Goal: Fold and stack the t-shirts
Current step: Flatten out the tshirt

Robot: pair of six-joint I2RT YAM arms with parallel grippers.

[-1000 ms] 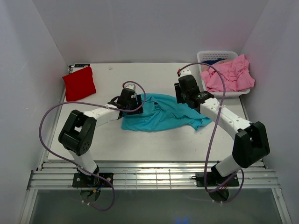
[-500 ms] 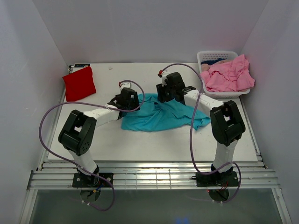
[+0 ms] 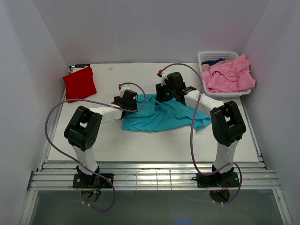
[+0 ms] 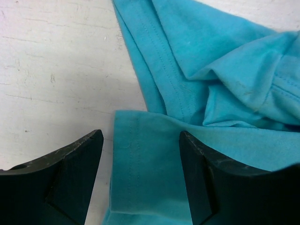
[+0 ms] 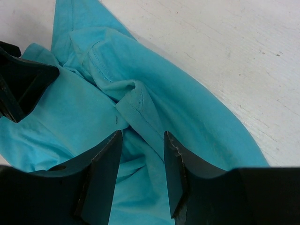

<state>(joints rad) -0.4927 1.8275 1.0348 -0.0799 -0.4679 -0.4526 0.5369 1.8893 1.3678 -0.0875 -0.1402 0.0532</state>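
Two matching arms seen from above: the left arm (image 3: 83,129), lower left of the frame, and the right arm (image 3: 228,125), lower right — each built of white tubular links between bulky black joint housings, on a black base plate. A thin purple cable (image 3: 46,125) loops alongside each, tipped with a small red plug. Close up, the left gripper (image 4: 141,137) and right gripper (image 5: 142,136) show matte black, wedge-shaped fingers (image 4: 70,183) with scuffed, pale-nicked edges.

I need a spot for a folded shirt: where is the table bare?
Bare: the table strip between teal shirt and near edge; the back strip between red shirt and basket. Crowded: the middle, left gripper and right gripper over the teal shirt.
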